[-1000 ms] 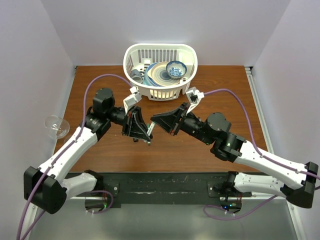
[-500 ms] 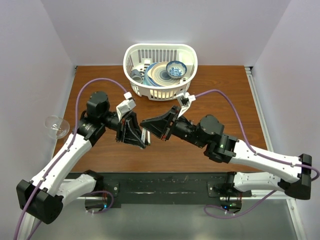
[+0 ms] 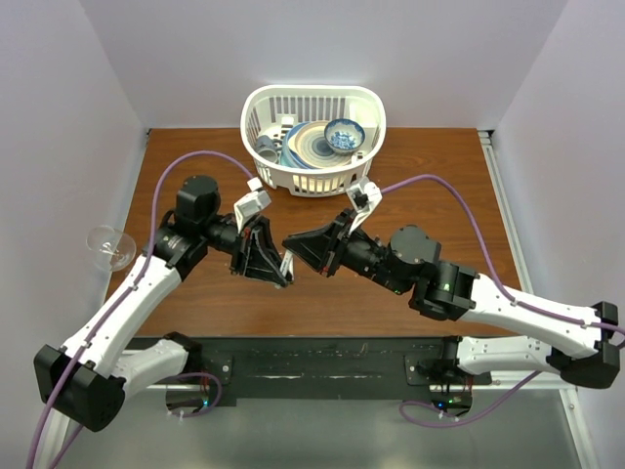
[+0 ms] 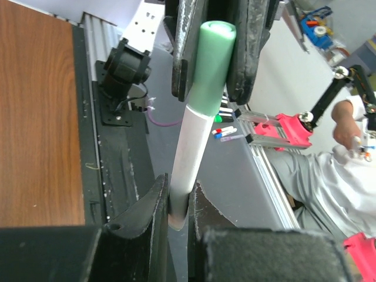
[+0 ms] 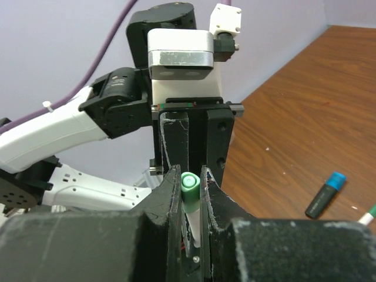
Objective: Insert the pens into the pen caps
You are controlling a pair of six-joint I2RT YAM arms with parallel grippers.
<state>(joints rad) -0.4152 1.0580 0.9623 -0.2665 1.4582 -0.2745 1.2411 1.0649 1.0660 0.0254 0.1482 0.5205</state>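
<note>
- The left claw (image 4: 178,202) was clamped shut on the lower end of 1 white pen (image 4: 191,147).
- The right claw (image 5: 189,176) was closed around 1 green pen cap (image 4: 212,64), which sat over the pen's upper end.
- Pen and cap hung above the surface (image 3: 439,186), between the 2 arms, near the white basket (image 3: 256,107).
- 1 blue-capped marker (image 5: 325,197) lay on the surface.

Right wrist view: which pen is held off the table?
The white pen with the green cap, clamped in mid-air; the dark blue-capped marker and the pen at the edge lie on the table.
</note>
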